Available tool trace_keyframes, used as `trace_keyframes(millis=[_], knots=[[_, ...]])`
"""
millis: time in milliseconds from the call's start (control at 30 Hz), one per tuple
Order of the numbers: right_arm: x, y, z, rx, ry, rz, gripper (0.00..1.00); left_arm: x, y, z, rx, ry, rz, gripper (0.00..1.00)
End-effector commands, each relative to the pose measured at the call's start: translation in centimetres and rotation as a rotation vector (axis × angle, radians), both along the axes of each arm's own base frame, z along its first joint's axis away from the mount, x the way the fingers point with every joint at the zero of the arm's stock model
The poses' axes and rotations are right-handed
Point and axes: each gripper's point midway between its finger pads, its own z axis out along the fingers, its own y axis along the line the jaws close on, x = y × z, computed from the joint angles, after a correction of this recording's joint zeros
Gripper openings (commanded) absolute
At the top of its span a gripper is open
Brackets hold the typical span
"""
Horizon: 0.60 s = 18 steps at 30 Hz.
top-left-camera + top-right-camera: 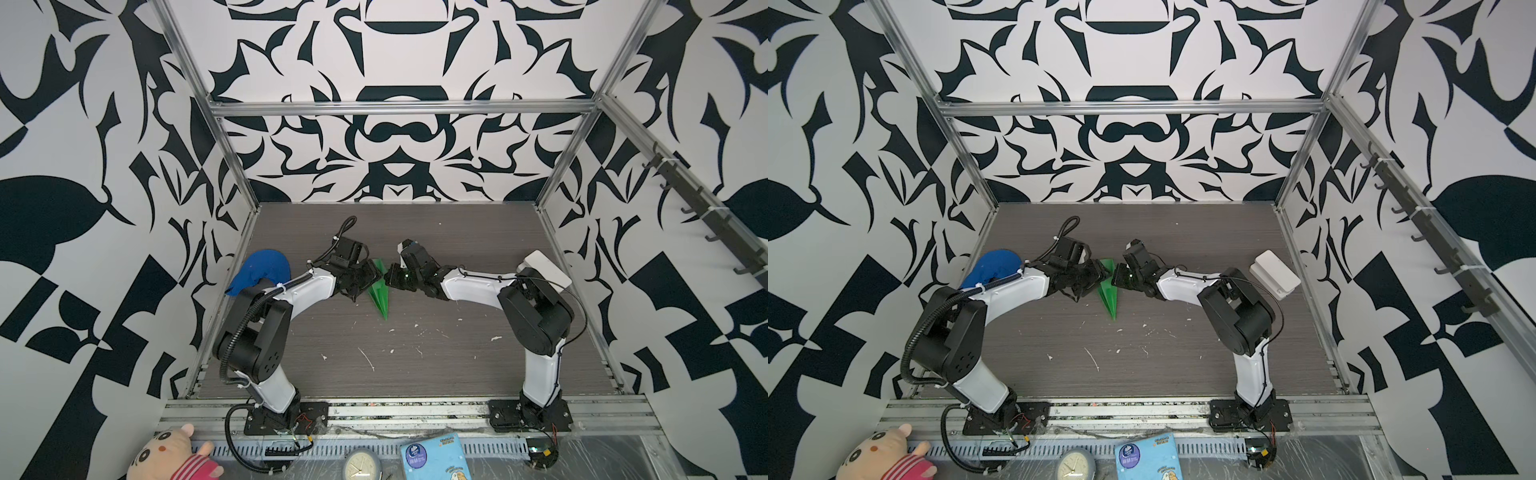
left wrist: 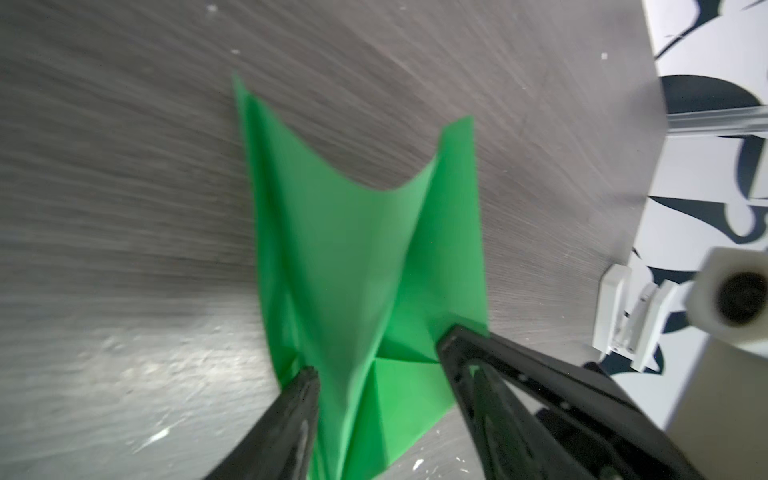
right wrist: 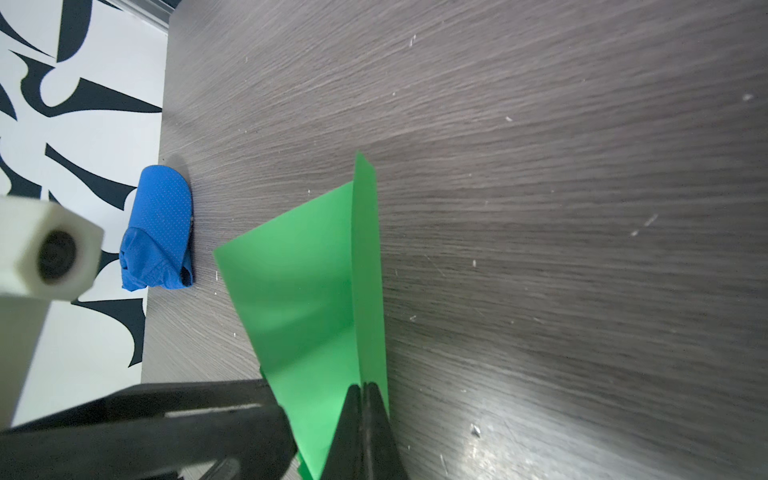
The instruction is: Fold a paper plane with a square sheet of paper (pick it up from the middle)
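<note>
Clamped tight, the right gripper (image 3: 363, 388) pinches a raised lengthwise fold of the paper plane (image 3: 307, 291), its two black fingers (image 3: 353, 419) pressed together on the green sheet. From my console the left gripper (image 2: 376, 357) shows its jaws standing apart, one finger at either side of the plane's wide end, a curved green flap rising between them; whether those fingers press the paper I cannot tell, since that wrist view is blurred. In both top views the plane sits near the middle of the dark wood-grain table (image 1: 415, 365), its wide end between the two grippers, its narrow tip pointing toward the arms' bases. I see a blue cloth cap (image 1: 262, 266) at the table's left edge, beside the left arm and well apart from the plane; a white box (image 1: 546, 268) lies by the right edge; white flecks (image 1: 368, 359) dot the table nearer the bases.
</note>
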Motion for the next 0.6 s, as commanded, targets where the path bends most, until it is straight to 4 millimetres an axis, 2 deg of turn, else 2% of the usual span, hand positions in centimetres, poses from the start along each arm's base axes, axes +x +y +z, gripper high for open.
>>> trace_keyframes(millis=[0,133,400,567], knots=[[0.5,0.0,2.2,0.034,-0.048,-0.004,0.00,-0.5,1.2,-1.2,0.084,0.048,0.038,0.63],[0.5,-0.1,2.0,0.028,-0.046,-0.008,0.00,-1.0,1.4,-2.2,0.105,0.075,0.034,0.63],[0.4,-0.1,1.4,0.024,-0.029,-0.007,0.00,-2.0,-0.5,-2.3,0.019,0.080,-0.036,0.69],[0.4,-1.0,0.4,0.016,0.001,-0.030,0.03,-2.4,-0.6,-3.2,0.003,0.098,-0.042,0.66]])
